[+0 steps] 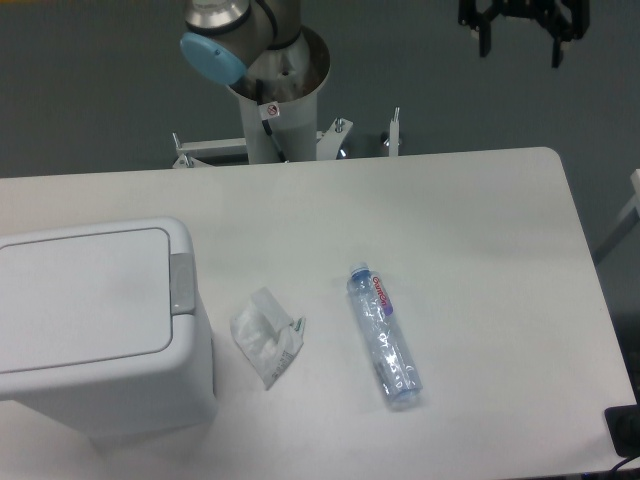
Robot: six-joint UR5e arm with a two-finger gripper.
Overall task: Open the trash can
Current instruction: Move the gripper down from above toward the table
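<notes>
The trash can (95, 320) sits closed, far below and left of the end effector (522, 30), which hangs spread open and empty. Its grey latch (182, 283) is small, so an off-centre press could slide off or shove the bin. A crumpled wrapper (267, 336) and plastic bottle (384, 336) lie between them on the white table (450, 220); grey floor lies behind.

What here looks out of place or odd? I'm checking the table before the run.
A plastic bottle lies on its side and a crumpled clear wrapper sits loose on the table, both beside the closed trash can.
</notes>
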